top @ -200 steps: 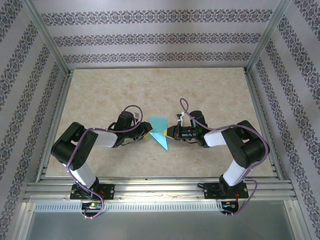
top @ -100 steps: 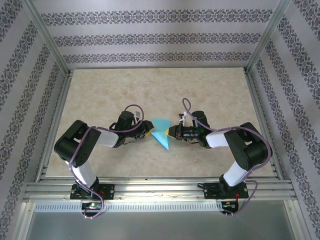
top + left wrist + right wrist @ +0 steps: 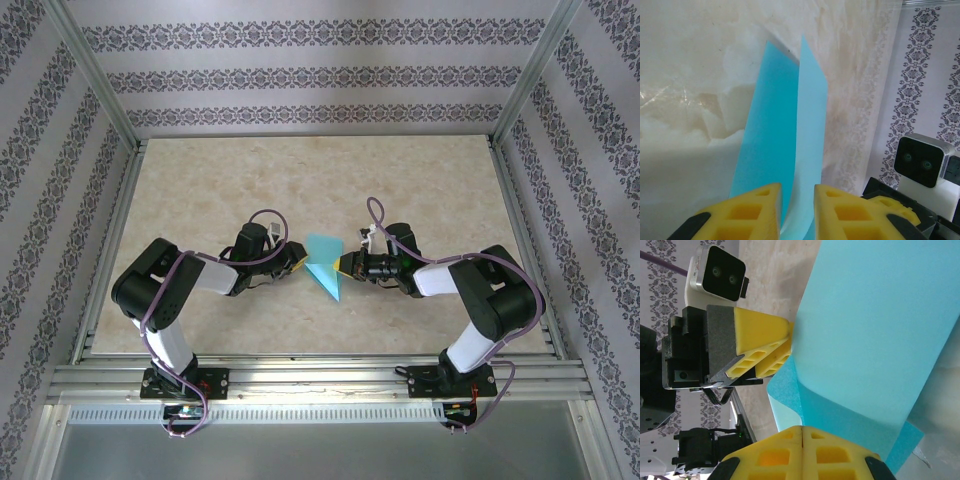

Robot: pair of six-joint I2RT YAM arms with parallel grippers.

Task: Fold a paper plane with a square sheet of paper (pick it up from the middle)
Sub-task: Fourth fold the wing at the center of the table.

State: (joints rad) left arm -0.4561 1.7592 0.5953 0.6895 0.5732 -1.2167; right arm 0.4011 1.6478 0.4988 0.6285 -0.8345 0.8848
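- Mid-fold: our right gripper (image 3: 802, 432), jaws clenched, pinches the square sheet of paper (image 3: 880, 315).
- Our left gripper (image 3: 797, 192), jaws slightly apart, straddles its edge; we should clamp next.

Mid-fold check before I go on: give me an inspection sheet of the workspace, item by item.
Surface: beige marbled table.
Job's things: square sheet of paper, turquoise, partly folded into a tapering shape, its flaps standing up off the surface between the two arms; not yet a finished plane.
Clutter: nothing seen.
Grippers: right gripper shut on the paper's edge; left gripper has one finger on each side of a paper flap with a narrow gap, and whether it pinches cannot be told.
Cables: purple cables loop over both arms, apart from the paper.
Surroundings: patterned walls; aluminium frame along the near edge.
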